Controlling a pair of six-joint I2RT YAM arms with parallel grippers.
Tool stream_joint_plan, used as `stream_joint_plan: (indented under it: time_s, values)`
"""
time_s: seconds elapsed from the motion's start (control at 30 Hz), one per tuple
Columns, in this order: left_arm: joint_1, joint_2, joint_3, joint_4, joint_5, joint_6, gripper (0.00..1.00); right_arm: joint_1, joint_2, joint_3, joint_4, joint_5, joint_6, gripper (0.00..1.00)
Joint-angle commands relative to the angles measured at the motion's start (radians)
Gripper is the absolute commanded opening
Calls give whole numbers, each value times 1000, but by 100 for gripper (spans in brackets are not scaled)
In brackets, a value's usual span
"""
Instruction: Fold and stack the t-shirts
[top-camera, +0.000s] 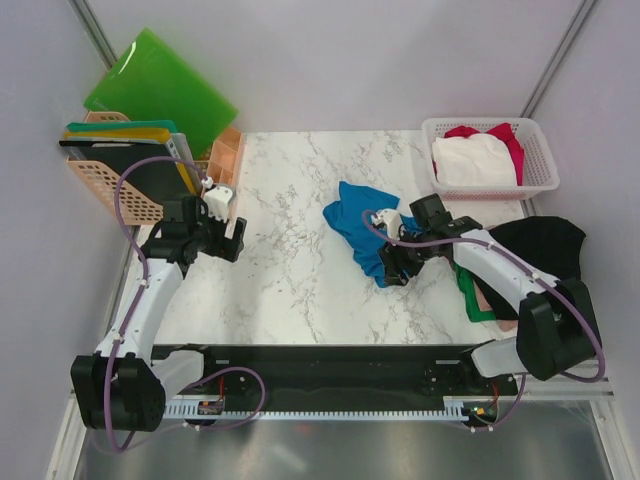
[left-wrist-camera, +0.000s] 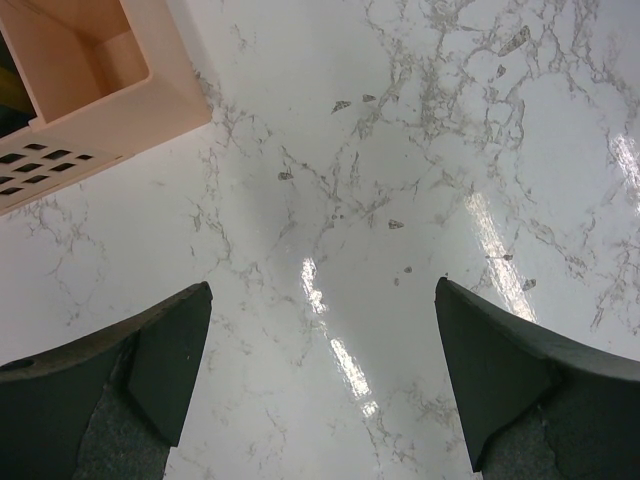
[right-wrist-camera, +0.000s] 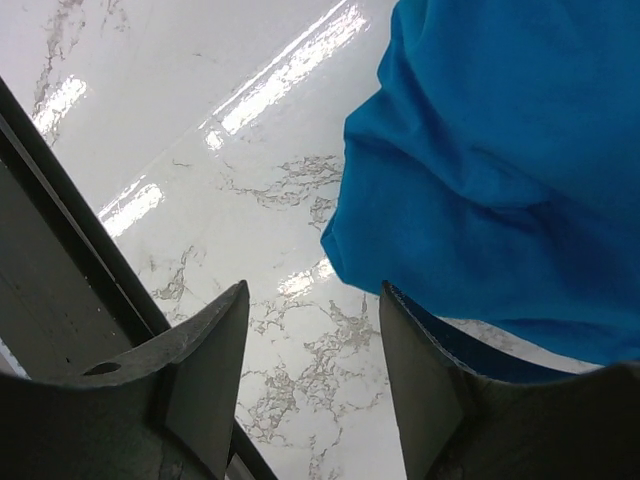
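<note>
A bright blue t-shirt (top-camera: 358, 215) lies crumpled on the marble table, right of centre. My right gripper (top-camera: 395, 268) sits low at the near end of that cloth. In the right wrist view the blue t-shirt (right-wrist-camera: 500, 150) bulges over and beside the right finger, while the right gripper (right-wrist-camera: 313, 290) stands open with only bare marble between its fingers. A black t-shirt (top-camera: 545, 245), a green one (top-camera: 470, 295) and a pale pink one (top-camera: 505, 322) lie heaped under the right arm. My left gripper (top-camera: 232, 240) hangs wide open over bare table (left-wrist-camera: 323, 285).
A white lattice basket (top-camera: 540, 185) at the back right holds a white t-shirt (top-camera: 475, 160) and a red one (top-camera: 510, 135). Green folders (top-camera: 160, 85) lean at the back left behind a peach basket (top-camera: 110, 180). A peach box (left-wrist-camera: 110, 90) is close to the left gripper.
</note>
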Motion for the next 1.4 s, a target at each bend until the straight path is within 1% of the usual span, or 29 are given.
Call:
stream_joint_plan:
  time_s: [0.0,0.17,0.2,0.23,0.27,0.3,0.33,0.4,0.5,0.53,0.6,0.63,0.7,0.73,0.8,0.83,0.9,0.97,1.03,1.27,1.37]
  values:
    - [-6,1,37,15,13,11,100,17,75,19,38,-29,-15,62]
    - [-6,-2,40,10,11,11,100,36,190,48,69,-23,-12,62]
    - [-6,-3,38,9,9,11,100,39,201,53,79,-16,-12,61]
    - [-6,-3,37,9,9,13,100,42,216,59,84,-10,-9,56]
    - [-6,-3,37,10,8,13,100,48,219,62,87,-7,-3,28]
    - [-6,-5,33,10,6,15,100,48,219,67,90,-3,6,13]
    - [-6,-6,35,9,5,16,100,49,212,79,87,5,14,0]
    - [-6,-6,32,10,5,16,100,52,179,99,60,2,25,0]
    - [-6,-2,30,10,8,15,100,56,54,194,-1,-29,62,0]
    - [-6,0,30,12,9,15,100,57,-15,279,-20,-47,75,0]
    - [-6,14,32,12,12,13,100,75,-64,391,-83,-52,105,0]
    - [-6,18,35,13,16,11,100,89,-93,518,-104,-46,111,0]
    - [-6,26,41,13,22,7,100,94,-104,648,-152,-44,125,0]
    - [-6,27,41,13,23,7,100,94,-106,762,-164,-42,129,0]
    - [-7,24,44,13,19,4,100,94,-109,855,-170,-64,148,0]
    - [-7,17,43,13,19,5,100,94,-112,927,-169,-76,177,0]
    - [-7,6,37,12,13,7,100,95,-118,972,-148,-122,206,0]
    - [-7,-9,26,12,8,7,100,94,-132,1013,-140,-134,226,0]
    - [-6,-17,21,10,3,8,100,94,-138,1044,-149,-125,217,0]
    - [-6,-23,30,4,3,4,100,95,-147,1049,-148,-99,192,0]
    - [-6,-25,32,-1,3,2,100,95,-141,1091,-149,-84,194,0]
